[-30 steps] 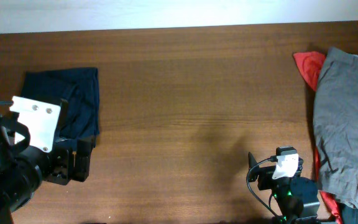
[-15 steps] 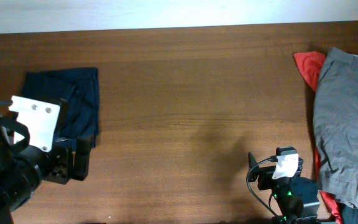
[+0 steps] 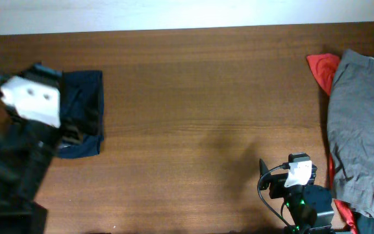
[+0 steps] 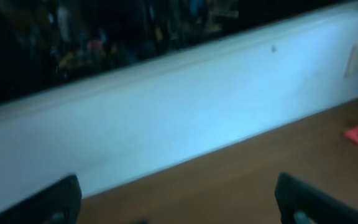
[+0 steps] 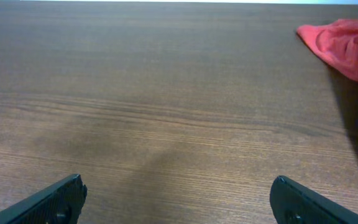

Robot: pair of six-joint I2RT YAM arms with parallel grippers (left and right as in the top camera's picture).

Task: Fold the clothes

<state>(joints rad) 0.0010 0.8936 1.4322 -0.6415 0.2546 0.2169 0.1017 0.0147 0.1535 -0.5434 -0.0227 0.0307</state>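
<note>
Shorts point(image 3: 91, 107), change: left arm point(image 3: 31, 107) swung over them.
Position: outside left fingers point(image 4: 58, 199).
Left fingers: spread, empty.
Right fingers point(image 5: 58, 198): spread, empty.

No legible text, label, brand or number on anything in view.

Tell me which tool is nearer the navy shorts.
Left. The left tool is over the shorts. The right tool sits far across the table, beside the grey garment.
</note>
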